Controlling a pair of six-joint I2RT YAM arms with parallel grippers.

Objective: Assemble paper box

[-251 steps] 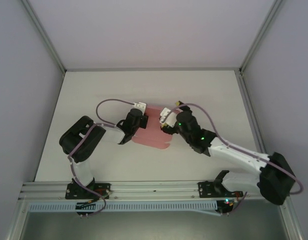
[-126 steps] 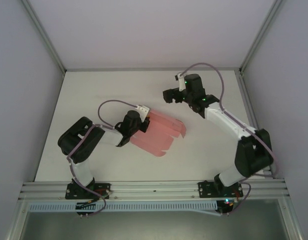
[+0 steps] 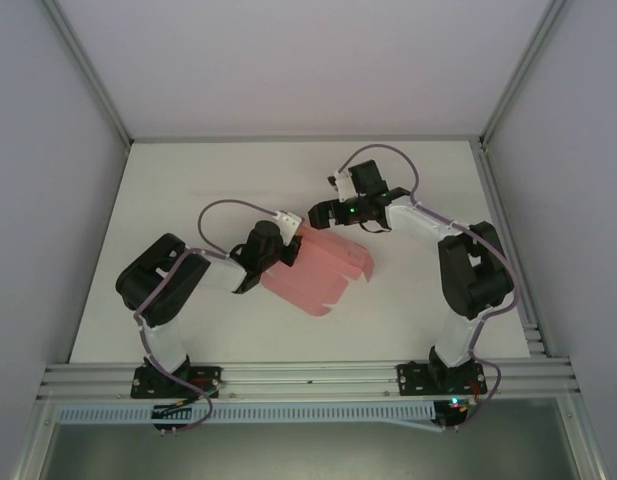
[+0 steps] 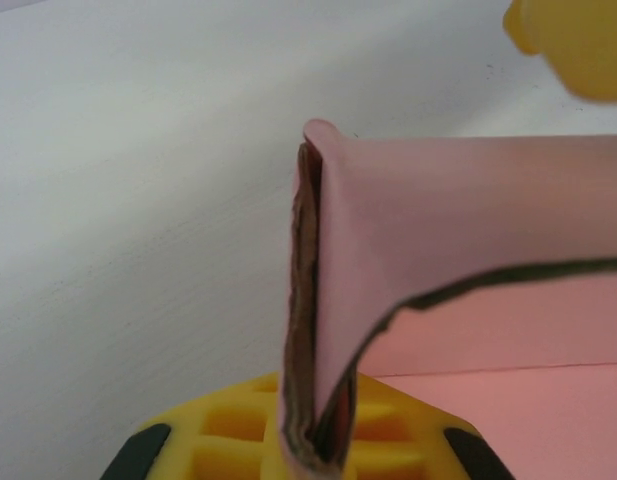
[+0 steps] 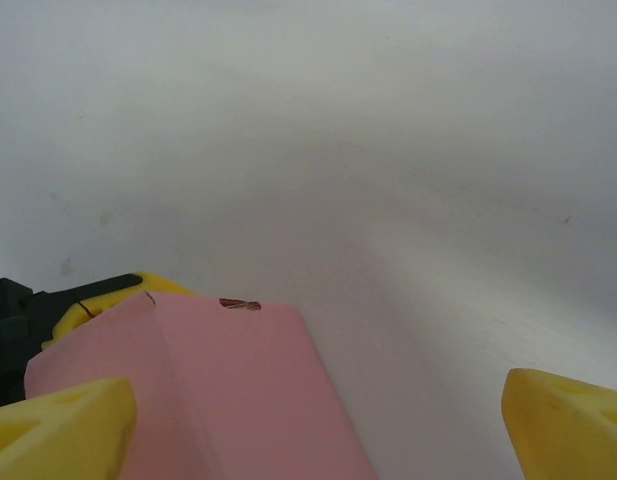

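The pink paper box lies half folded on the white table, several flaps pointing right and toward the front. My left gripper is shut on its left edge. In the left wrist view the doubled pink card rises out of the closed yellow jaws. My right gripper is open at the card's far corner. In the right wrist view its two yellow fingertips stand wide apart, and the pink card lies between them, nearer the left one, without touching either.
A metal frame and grey walls enclose the table, with a rail at the front edge. The left arm's purple cable loops to the left of the box. The right fingertip shows in the left wrist view's top right corner.
The right gripper let go of the card, swung away to the back of the table, then came back to the card's far corner. The freed card spread out to the right.
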